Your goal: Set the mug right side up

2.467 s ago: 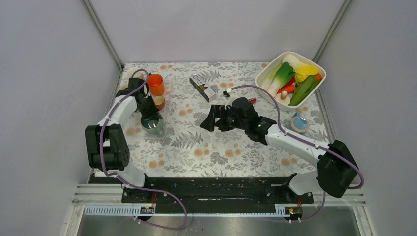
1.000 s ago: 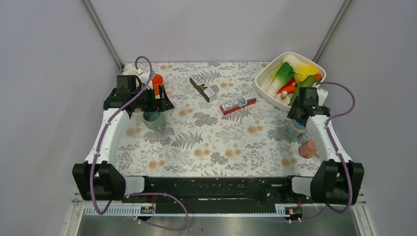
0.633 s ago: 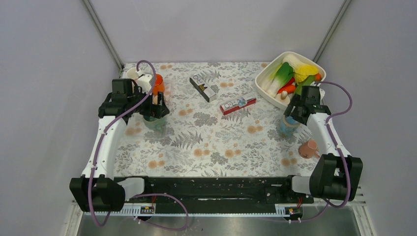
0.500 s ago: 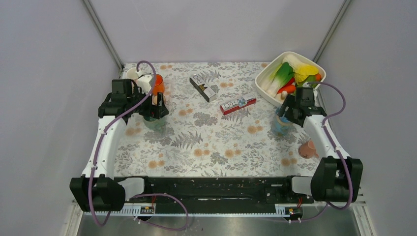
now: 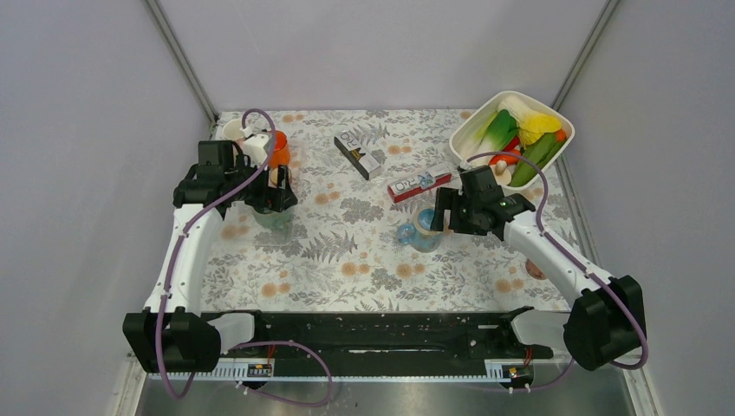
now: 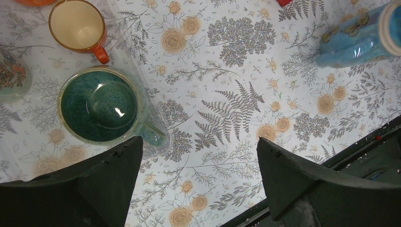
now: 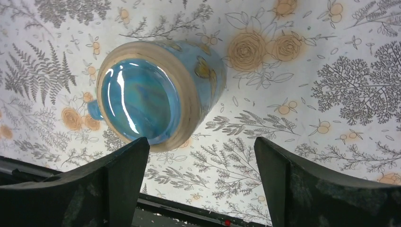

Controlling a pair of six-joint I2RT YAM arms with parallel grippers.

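Note:
A blue mug (image 5: 422,230) stands upside down near the middle of the flowered table, its glossy blue base (image 7: 139,101) facing the camera and its handle (image 7: 93,109) to the left. My right gripper (image 5: 446,212) hovers just right of it, open, with the mug beyond the fingertips and only table between them (image 7: 201,142). A green mug (image 5: 270,217) stands rim up at the left (image 6: 99,105). My left gripper (image 5: 277,195) hangs above it, open and empty (image 6: 198,142). The blue mug (image 6: 359,38) shows at the top right of the left wrist view.
A white bowl (image 5: 511,95) of vegetables sits back right. A red toothpaste box (image 5: 419,184) and a dark box (image 5: 358,153) lie mid-back. An orange cup (image 5: 277,156) and a small orange-rimmed cup (image 6: 78,24) stand behind the green mug. A pink cup (image 5: 532,270) is half hidden by my right arm.
My right arm swung from the right edge toward the middle, and the blue mug moved with it. The left arm has risen and its gripper has opened.

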